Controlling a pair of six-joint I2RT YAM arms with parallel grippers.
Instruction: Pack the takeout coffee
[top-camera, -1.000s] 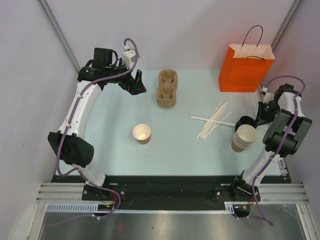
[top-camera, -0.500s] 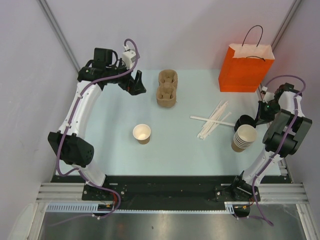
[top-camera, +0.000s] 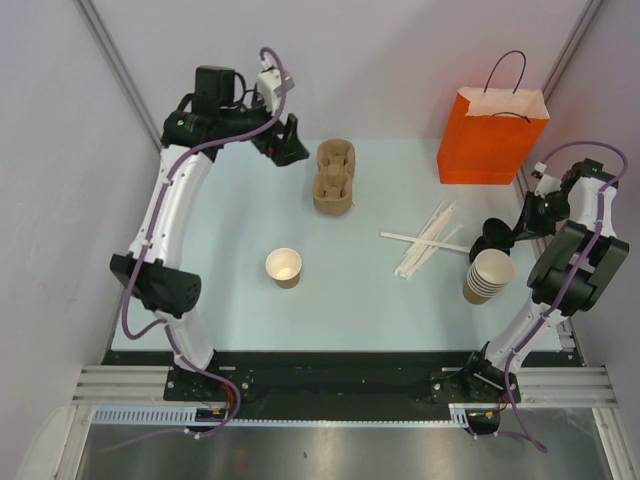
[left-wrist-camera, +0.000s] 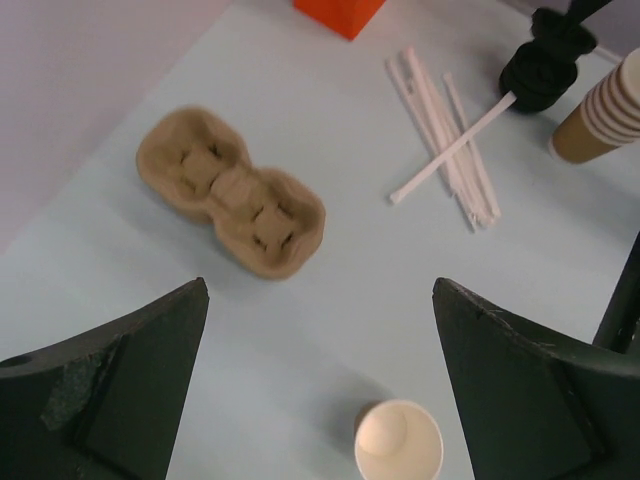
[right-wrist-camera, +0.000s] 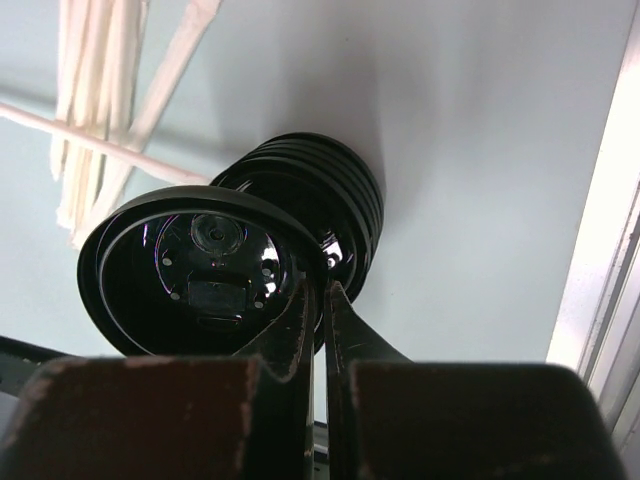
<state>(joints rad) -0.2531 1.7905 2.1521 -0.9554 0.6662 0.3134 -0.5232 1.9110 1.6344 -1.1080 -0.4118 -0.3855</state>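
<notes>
Over the last second I raised the left arm and swung it back: its elbow came up, and the left pincer travelled away from me towards the rear of the table, ending just left of the far end of the pulp carrier. On the other side, the right pincer finished closing, its fingers coming together on the rim of the top lid. That wrist then rose a little and drew outwards, so the top lid came up tilted off the stack of black lids.
</notes>
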